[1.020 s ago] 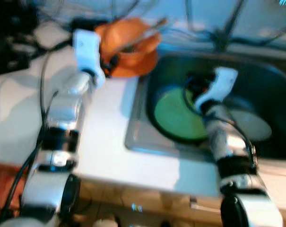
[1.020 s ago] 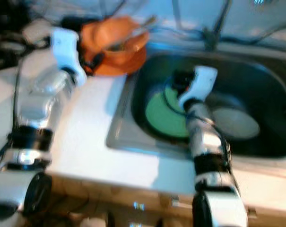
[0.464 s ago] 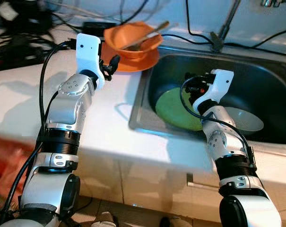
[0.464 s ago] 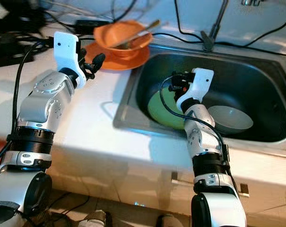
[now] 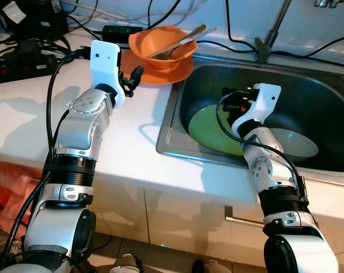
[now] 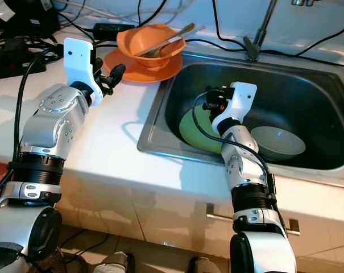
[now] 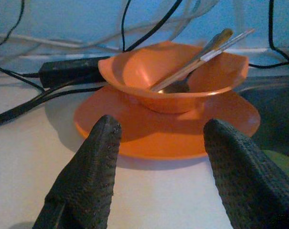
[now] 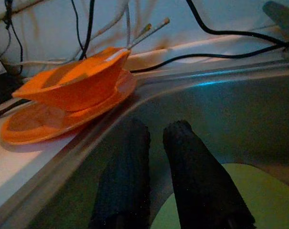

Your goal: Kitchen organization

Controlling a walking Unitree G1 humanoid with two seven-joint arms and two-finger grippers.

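An orange bowl [image 5: 161,50] holding a spoon and chopsticks [image 5: 177,43] sits on an orange plate [image 5: 158,71] on the white counter, by the sink's left rim. My left gripper [image 5: 134,77] hovers open just short of the plate's near edge; its fingers [image 7: 89,167] frame the plate [image 7: 168,129] and bowl [image 7: 173,78]. In the steel sink [image 5: 314,96] lie a green plate [image 5: 208,128] and a pale bowl [image 5: 297,142]. My right gripper [image 5: 229,103] hangs shut inside the sink above the green plate, its fingers [image 8: 192,176] together and empty.
Black cables and a power adapter [image 5: 116,29] lie on the counter behind the orange dishes. More black gear and wires [image 5: 24,34] crowd the counter's far left. A tap stem [image 5: 268,40] rises behind the sink. Bare white counter [image 5: 126,142] lies between my left arm and the sink.
The camera view has steadied from blur and shifted slightly. Both grippers keep nearly the same places; the left stays open by the orange plate, the right stays shut in the sink.
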